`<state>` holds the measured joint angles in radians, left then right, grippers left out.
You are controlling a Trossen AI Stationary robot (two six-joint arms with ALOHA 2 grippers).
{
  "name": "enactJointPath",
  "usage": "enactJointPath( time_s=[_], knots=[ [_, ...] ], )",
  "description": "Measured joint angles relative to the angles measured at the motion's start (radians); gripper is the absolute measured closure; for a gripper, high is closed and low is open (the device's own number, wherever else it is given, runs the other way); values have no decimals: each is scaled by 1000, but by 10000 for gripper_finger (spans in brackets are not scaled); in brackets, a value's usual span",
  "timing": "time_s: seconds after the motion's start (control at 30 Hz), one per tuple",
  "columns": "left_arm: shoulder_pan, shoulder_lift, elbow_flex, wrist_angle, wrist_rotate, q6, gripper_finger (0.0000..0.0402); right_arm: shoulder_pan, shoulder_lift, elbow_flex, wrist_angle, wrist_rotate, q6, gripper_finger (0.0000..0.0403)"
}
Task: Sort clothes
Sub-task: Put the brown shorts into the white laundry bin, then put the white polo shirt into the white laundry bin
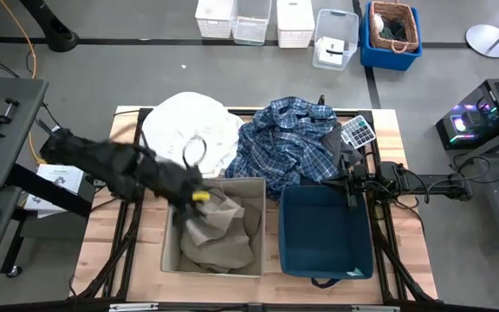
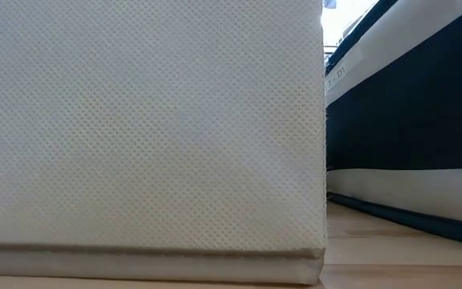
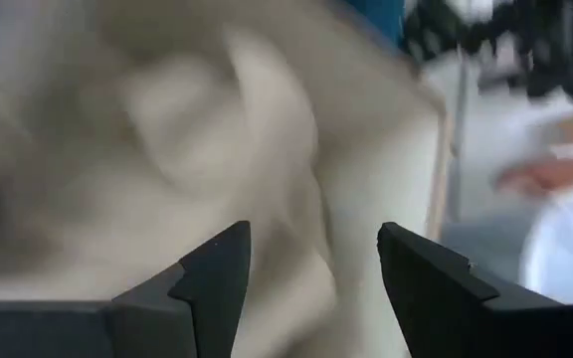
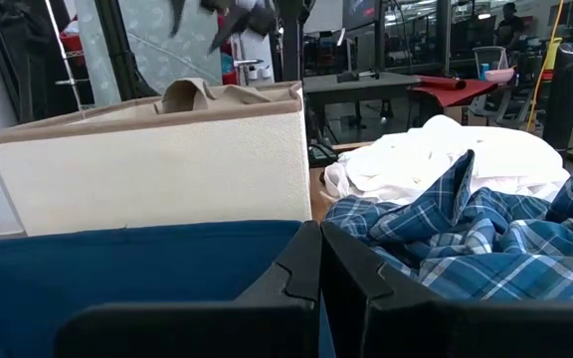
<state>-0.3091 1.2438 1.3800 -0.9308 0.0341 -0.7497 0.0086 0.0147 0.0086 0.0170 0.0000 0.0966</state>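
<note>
The beige-tan garment [image 1: 215, 230] lies crumpled inside the beige bin [image 1: 169, 251]. My left gripper [image 1: 189, 192] hangs open just above the garment's far end; in the left wrist view [image 3: 314, 234] the tan cloth [image 3: 167, 149] shows blurred between and beyond the fingers. The white garment [image 1: 193, 130] and the blue-and-white plaid shirt [image 1: 288, 143] lie heaped on the table behind the bins. A dark fold [image 1: 334, 143] shows at the plaid shirt's right side. My right gripper [image 1: 347, 182] is shut and empty at the far right corner of the navy bin [image 1: 326, 234].
The beige bin and the navy bin stand side by side at the table's near edge; their walls fill the low view [image 2: 135, 120] [image 2: 407, 112]. A calculator-like object [image 1: 358, 130] lies at the far right. White baskets and a blue crate [image 1: 392, 30] stand on the floor beyond.
</note>
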Motion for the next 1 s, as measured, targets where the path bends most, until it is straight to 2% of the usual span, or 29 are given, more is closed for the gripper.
enactJointPath(
  time_s=[0.13, 0.23, 0.3, 0.43, 0.57, 0.73, 1.0],
  knots=[
    [121, 3, 130, -125, -159, 165, 190, 0, 0, 0, 0, 0, 0, 402],
    [325, 25, 176, -297, -263, 264, 190, 0, 0, 0, 0, 0, 0, 402],
    [507, 58, 166, -377, -256, 336, 190, 0, 0, 0, 0, 0, 0, 402],
    [835, 157, 111, -394, -160, 516, 190, 0, -1, 0, 0, 0, 0, 402],
    [1033, 292, 53, -398, -135, 614, 190, 0, -1, 0, 0, 0, 0, 402],
    [1125, 399, -32, -330, -132, 621, 190, 0, -1, 0, 0, 0, 0, 402],
    [1092, 465, -154, -115, -132, 577, 190, 0, -1, 0, 0, 0, 0, 402]
  ],
)
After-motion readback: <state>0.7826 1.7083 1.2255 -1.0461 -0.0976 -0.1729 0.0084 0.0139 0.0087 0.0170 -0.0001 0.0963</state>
